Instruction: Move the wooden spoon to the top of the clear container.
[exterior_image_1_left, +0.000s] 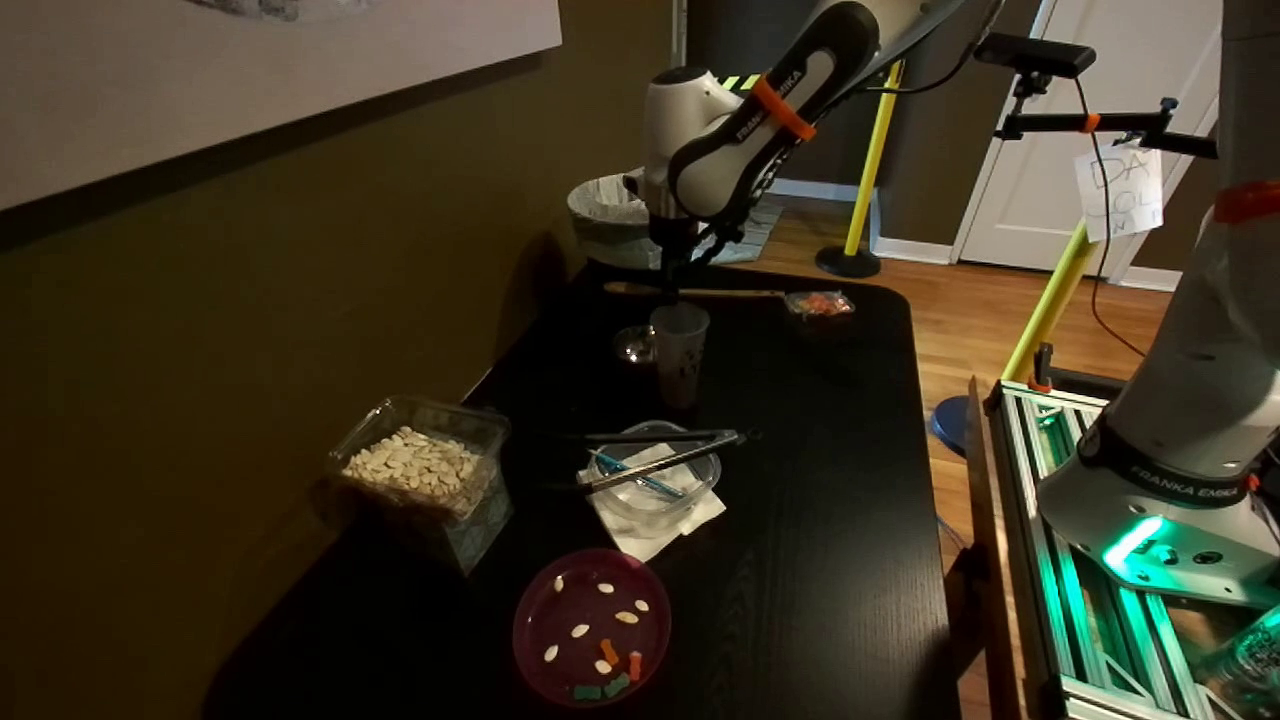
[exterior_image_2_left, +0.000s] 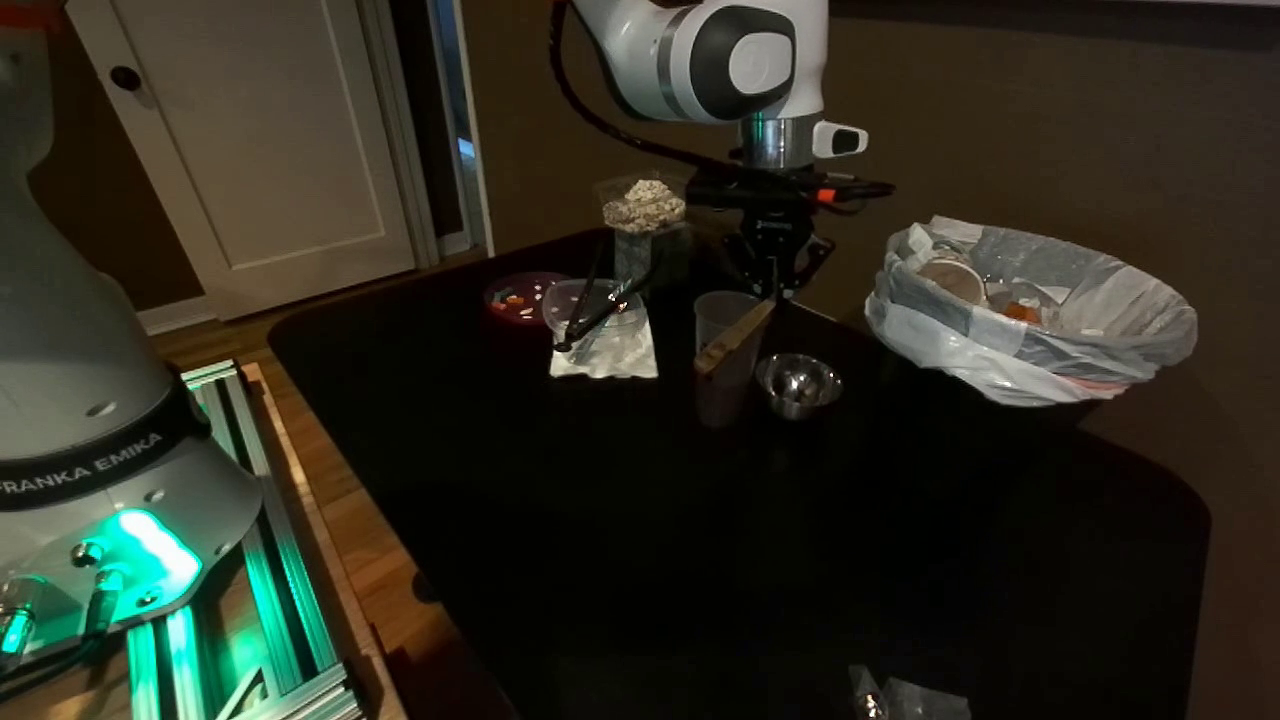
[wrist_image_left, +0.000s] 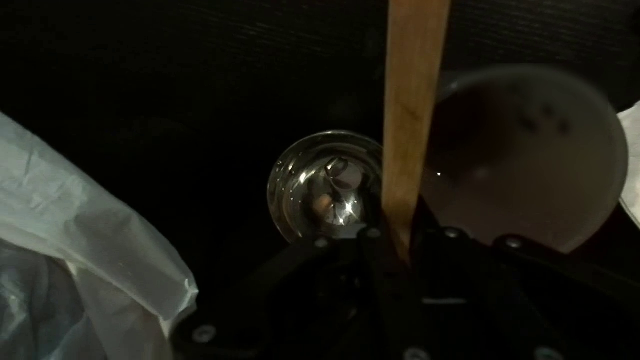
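My gripper is shut on the wooden spoon and holds it above the table, roughly level. In an exterior view the gripper and the spoon are over the clear cup and the metal bowl. In the wrist view the spoon runs up from between the fingertips; its far end is out of frame. A low, round clear container stands on a white napkin, with black tongs across its top and a blue item in or under it. It also shows in an exterior view, away from the gripper.
A tall translucent cup and a small metal bowl stand below the gripper. A bag-lined bin is beside the table. A clear tub of pale flakes, a purple plate and a candy packet are on the table.
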